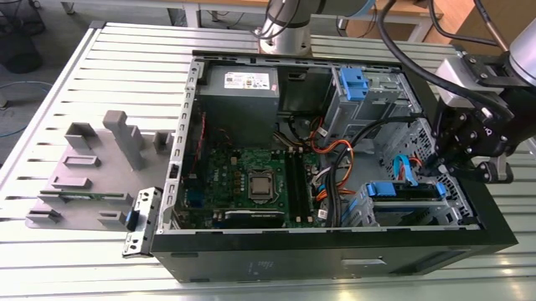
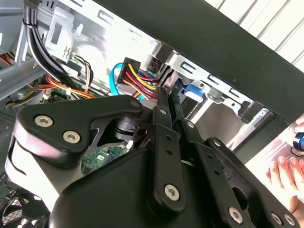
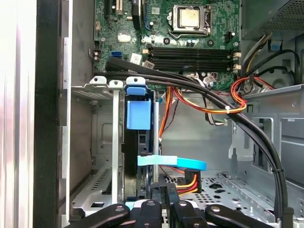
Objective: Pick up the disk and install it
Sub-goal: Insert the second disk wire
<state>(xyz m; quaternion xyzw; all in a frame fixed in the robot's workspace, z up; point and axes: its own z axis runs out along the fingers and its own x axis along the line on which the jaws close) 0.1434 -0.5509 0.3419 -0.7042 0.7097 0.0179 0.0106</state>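
A slatted grey metal table (image 1: 84,81) carries everything, with a bare floor and wooden furniture beyond its far edge. Toward the exterior view's left on the table lies a flat grey plastic fixture plate (image 1: 88,179) with upright blocks. Just beside it, an open black desktop computer case (image 1: 335,260) lies on its side, its near wall closest to the camera. Inside, a green motherboard (image 1: 251,182) with a square processor sits on the case floor, and a grey power supply box (image 1: 241,88) lies at the far end. A tall grey drive cage (image 1: 368,100) with a blue-tabbed bracket stands just right of the power supply in the exterior view.

The black hard drive with bright blue plastic carrier rails (image 1: 403,191) sits in the low grey metal bay (image 1: 368,216) at the near right corner of the case. In the first wrist view the drive (image 3: 139,142) stands on edge between the bay's walls, its long axis running down into the bay, blue tab end uppermost beside a thick black cable bundle (image 3: 190,88).

The black claw (image 1: 456,169) hangs over that bay at the exterior view's right. In the second wrist view its fingers (image 2: 164,123) lie close together with the tips by a black cable connector with coloured wires; I cannot tell whether they pinch it or merely touch it. A person's fingertips (image 2: 285,173) show outside the case wall in the second wrist view.
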